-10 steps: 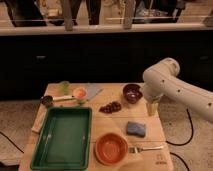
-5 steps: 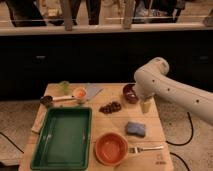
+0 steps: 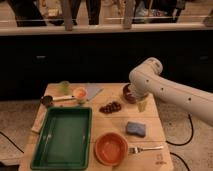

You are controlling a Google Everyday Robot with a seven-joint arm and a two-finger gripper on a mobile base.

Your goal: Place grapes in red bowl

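Note:
The grapes [image 3: 110, 107], a small dark reddish-brown cluster, lie on the wooden table [image 3: 115, 122] near its middle. The red bowl [image 3: 111, 148] stands at the front of the table, below the grapes, and holds nothing I can see. My white arm [image 3: 165, 90] reaches in from the right. My gripper [image 3: 142, 105] hangs over the table just right of the grapes, in front of a dark bowl [image 3: 128, 93], and is apart from the grapes.
A green tray [image 3: 65, 136] fills the front left. A blue sponge [image 3: 136, 129] and a fork [image 3: 145, 148] lie right of the red bowl. A small orange cup [image 3: 80, 93], a green cup [image 3: 64, 87], a dark scoop [image 3: 46, 100] and a grey cloth [image 3: 93, 90] sit at the back.
My arm has swung left, bringing the gripper closer to the grapes. The grapes and both bowls have not moved.

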